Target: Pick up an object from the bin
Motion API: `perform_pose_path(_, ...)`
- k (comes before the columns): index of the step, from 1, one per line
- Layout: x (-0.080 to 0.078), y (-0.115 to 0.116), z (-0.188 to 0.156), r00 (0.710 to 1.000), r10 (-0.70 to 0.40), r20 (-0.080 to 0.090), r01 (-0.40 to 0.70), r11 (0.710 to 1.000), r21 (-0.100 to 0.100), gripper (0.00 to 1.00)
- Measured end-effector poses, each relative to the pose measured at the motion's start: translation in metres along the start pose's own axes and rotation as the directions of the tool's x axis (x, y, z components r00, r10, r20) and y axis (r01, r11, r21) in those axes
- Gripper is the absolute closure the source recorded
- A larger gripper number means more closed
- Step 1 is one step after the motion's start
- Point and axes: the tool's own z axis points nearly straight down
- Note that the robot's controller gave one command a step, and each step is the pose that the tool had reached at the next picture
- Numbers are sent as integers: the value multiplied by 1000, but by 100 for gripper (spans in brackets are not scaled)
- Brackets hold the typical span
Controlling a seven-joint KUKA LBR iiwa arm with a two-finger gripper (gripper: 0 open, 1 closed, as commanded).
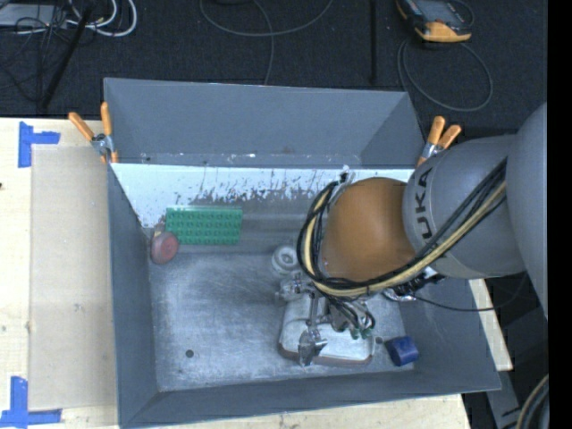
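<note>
tool (310, 336) low in bin (130, 311) | opening: cannot tell | pale flat object (347, 357) directly beneath | blue block (402, 350) beside

On my screen a green studded building plate (205, 226) lies flat at the foot of the bin's (132, 329) far wall, toward the far left corner. At its left end, touching or nearly so, sits a small pinkish round thing (164, 247); I cannot tell what it is. A small blue block (401, 350) rests near the near right corner. A pale ring-shaped piece (285, 259) lies mid-floor, closer to the far wall. Beyond the bin, on the dark floor (313, 61), I see a bundle of cables (114, 9) and an orange-and-black device (435, 21).
</note>
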Motion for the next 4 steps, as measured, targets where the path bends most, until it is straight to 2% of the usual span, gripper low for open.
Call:
perform_pose_path(1, -56, -13, 17, 1000, 19, -2, -19, 1000, -4, 0)
perform_pose_path(2, -42, -67, 15, 998, -66, 15, 66, 998, -3, 0)
perform_pose_path(3, -34, -73, 14, 982, -189, 21, 189, 982, 1, 0)
perform_pose_path(4, -87, -94, 17, 929, -370, -20, 370, 929, -16, 0)
